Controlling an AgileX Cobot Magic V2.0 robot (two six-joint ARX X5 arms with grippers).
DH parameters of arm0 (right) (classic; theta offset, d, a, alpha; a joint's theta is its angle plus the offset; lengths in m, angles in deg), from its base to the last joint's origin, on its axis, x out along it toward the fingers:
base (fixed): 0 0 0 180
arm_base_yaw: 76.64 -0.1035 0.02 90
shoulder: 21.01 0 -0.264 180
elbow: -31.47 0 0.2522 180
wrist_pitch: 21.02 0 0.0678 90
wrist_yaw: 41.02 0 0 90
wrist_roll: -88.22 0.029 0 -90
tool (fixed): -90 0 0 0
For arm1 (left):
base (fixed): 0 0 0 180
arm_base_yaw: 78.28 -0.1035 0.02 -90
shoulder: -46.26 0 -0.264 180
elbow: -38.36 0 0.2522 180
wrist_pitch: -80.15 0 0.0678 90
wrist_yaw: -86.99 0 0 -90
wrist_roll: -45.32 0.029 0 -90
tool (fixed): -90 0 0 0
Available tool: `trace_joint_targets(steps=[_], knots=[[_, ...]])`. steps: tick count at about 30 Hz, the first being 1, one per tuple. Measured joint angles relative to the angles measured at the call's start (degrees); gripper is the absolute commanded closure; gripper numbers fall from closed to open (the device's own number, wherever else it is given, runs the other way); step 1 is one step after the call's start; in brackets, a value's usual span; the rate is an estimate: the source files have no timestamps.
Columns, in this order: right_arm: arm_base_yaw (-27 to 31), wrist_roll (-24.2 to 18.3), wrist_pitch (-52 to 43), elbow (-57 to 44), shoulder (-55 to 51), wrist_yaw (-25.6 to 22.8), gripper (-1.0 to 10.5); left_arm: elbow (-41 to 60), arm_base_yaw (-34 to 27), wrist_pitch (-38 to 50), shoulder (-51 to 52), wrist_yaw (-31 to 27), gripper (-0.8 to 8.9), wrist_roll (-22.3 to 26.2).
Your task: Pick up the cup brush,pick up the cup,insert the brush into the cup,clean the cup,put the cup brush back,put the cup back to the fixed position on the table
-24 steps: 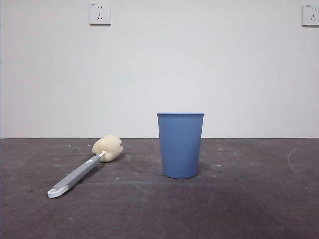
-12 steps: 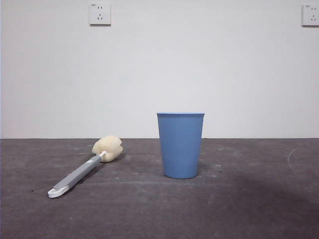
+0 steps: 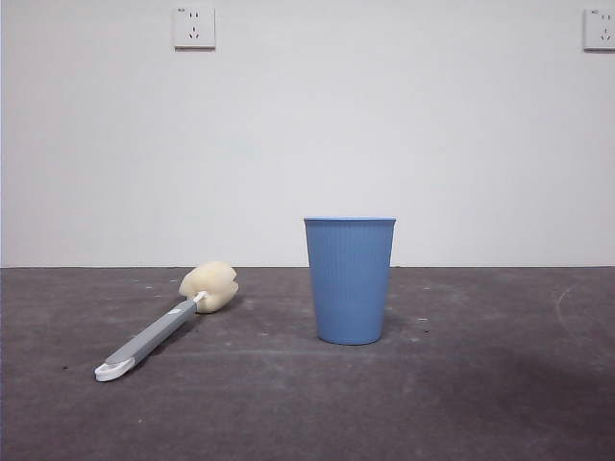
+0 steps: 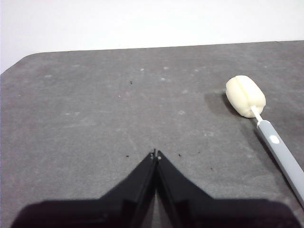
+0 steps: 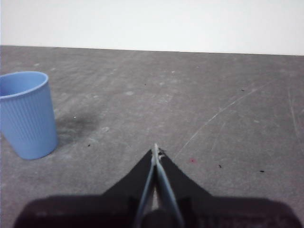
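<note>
Neither of my arms showed in the front view. In the left wrist view the brush (image 4: 266, 124) ran out of the picture edge, so its looped end was cut off there; the front view showed the whole brush (image 3: 165, 322). In the right wrist view the cup (image 5: 26, 114) was clipped at the picture's side. The brush lay flat on the table (image 3: 461, 403), long axis diagonal: white looped end toward the camera and out to the side, sponge head pointing back toward the wall and in toward the cup (image 3: 350, 279). The cup stood upright, mouth up, well apart from the brush, near the table's middle. My left gripper (image 4: 156, 155) hung above bare table, jaws pressed together with tips meeting, holding nothing, the sponge head off to one side and ahead of it. My right gripper (image 5: 155, 151) was likewise above bare table, jaws together and empty, the cup off to its side. Two wall sockets (image 3: 193, 27) sat high on the white wall.
</note>
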Motion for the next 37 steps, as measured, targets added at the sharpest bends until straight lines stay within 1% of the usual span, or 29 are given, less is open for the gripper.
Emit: trace_joint_targets(steps=[3, 6, 11, 37], knots=[[0.00, -0.76, 0.02, 0.00, 0.00, -0.83, 9.5, 0.00, 0.00, 0.00, 0.00, 0.00, 8.17, 0.02], [0.00, -0.59, 0.02, 0.02, 0.00, -1.44, 9.5, 0.00, 0.00, 0.02, 0.00, 0.00, 8.17, 0.02], [0.00, 0.20, 0.02, 0.02, 0.02, -1.42, 9.5, 0.00, 0.00, 0.00, 0.00, 0.00, 8.17, 0.02], [0.00, 0.22, 0.02, 0.02, 0.04, -1.42, 9.5, 0.00, 0.00, 0.02, 0.00, 0.00, 8.17, 0.02]])
